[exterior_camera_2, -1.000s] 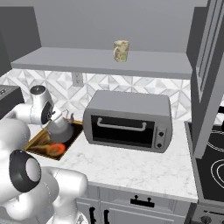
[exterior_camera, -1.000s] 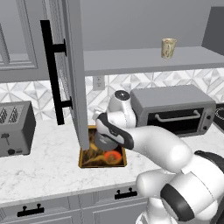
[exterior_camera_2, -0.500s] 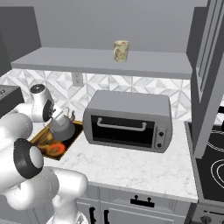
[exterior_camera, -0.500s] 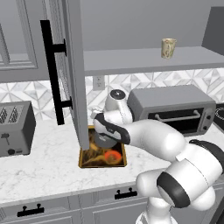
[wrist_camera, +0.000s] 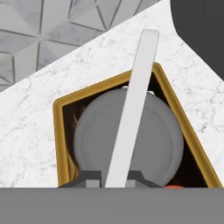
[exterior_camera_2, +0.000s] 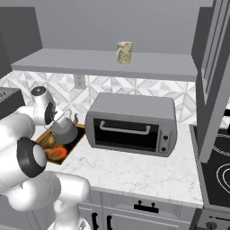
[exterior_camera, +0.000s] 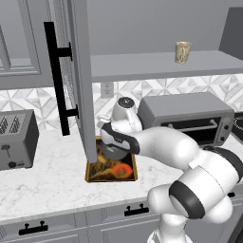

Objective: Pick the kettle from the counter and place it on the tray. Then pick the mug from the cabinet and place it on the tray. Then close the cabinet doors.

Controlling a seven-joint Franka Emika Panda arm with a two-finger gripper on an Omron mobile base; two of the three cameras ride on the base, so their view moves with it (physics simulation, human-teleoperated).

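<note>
The dark-grey kettle (exterior_camera: 113, 152) sits low over the yellow-rimmed tray (exterior_camera: 88, 172) on the counter (exterior_camera: 47, 185); I cannot tell whether it touches the tray. My gripper (exterior_camera: 116, 138) is shut on its thin arched handle. From above, the handle (wrist_camera: 131, 109) runs up from between my fingertips (wrist_camera: 92, 181), across the kettle's dome (wrist_camera: 96, 140) and past the tray's far rim (wrist_camera: 57, 131). The right base view shows the kettle (exterior_camera_2: 65, 131) over the tray (exterior_camera_2: 47, 135). The beige mug (exterior_camera: 182, 51) stands on the cabinet shelf (exterior_camera: 142, 66). The left cabinet door (exterior_camera: 78, 80) stands open.
A grey toaster oven (exterior_camera_2: 130, 123) stands just right of the tray. A toaster (exterior_camera: 16, 140) is on the counter at the left. The right cabinet door (exterior_camera_2: 215, 81) hangs open above the stove (exterior_camera_2: 218, 173). The left door's black bar handle (exterior_camera: 57, 78) juts toward me.
The kettle has stayed over the tray, still in my grip. The arm's elbow and upper links have swung higher and to the right.
</note>
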